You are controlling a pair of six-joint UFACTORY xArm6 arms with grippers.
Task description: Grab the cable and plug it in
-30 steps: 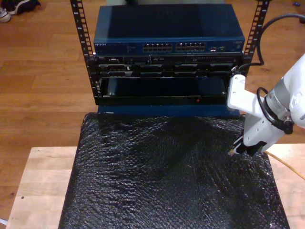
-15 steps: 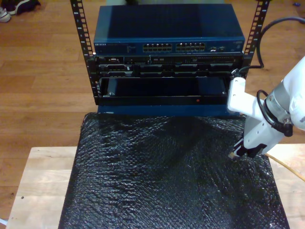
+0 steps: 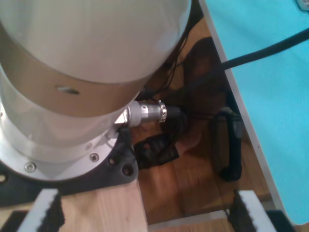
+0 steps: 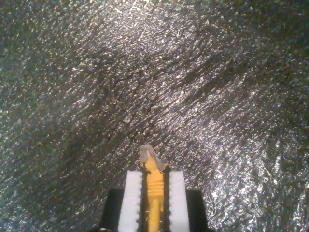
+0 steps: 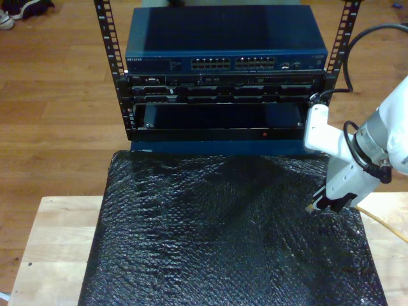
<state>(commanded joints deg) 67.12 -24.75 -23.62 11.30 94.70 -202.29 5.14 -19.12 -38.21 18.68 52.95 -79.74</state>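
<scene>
While the rack (image 5: 224, 70) stands beyond the black mat (image 5: 223, 236), its blue switch (image 5: 226, 41), lettered NETGEAR as far as I can read, presents two port blocks (image 5: 233, 63). Nearer than the rack, over the mat's edge at the exterior view's right, my second gripper (image 5: 324, 205) is clamped on the cable (image 4: 153, 193), clear plug (image 4: 147, 154) protruding. Step judged: hold. Next: lift toward the rack and align plug with a port. My first gripper (image 3: 142, 212) stands agape, holding nothing.

One cable (image 4: 154, 191), one rack (image 5: 226, 70), one mat (image 5: 223, 236).
</scene>
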